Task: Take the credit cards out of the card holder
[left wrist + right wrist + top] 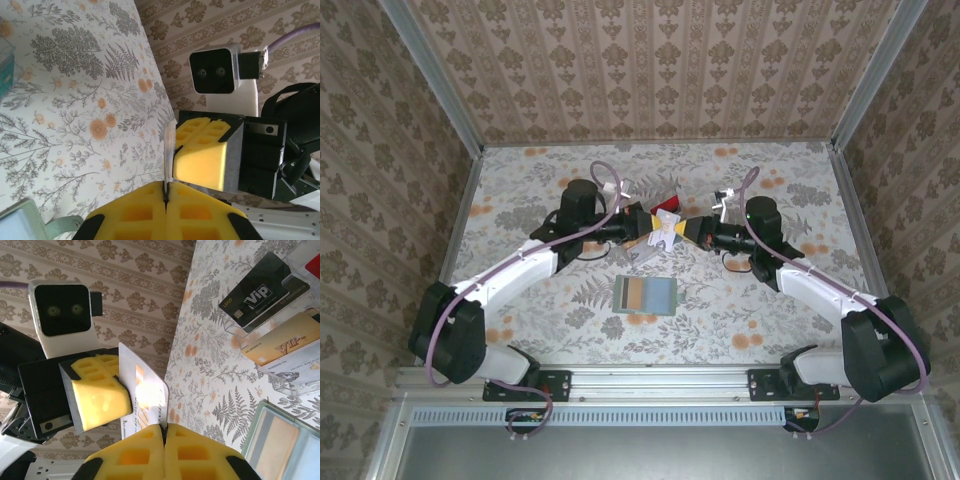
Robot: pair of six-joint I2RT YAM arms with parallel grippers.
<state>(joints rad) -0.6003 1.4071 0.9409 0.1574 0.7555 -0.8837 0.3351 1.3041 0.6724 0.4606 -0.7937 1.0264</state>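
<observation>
A white credit card with orange stripes (142,390) hangs above the table's middle (666,228), between both grippers. My left gripper (166,192) is shut on its edge, the card (169,150) seen edge-on there. My right gripper (165,426) is opening at the card's lower corner. In the top view the left gripper (645,228) and the right gripper (688,232) meet tip to tip. The pale grey-green card holder (645,295) lies open on the table nearer the arm bases, a tan panel showing inside it (280,445). A black card (257,290), a tan card (282,342) and a red card (315,265) sit in a clear plastic holder on the table.
The cards in the clear holder lie just beyond the grippers, the red one (670,207) partly hidden by them. A teal object (5,65) sits at the left edge of the left wrist view. Patterned walls enclose the floral table (540,180) on three sides.
</observation>
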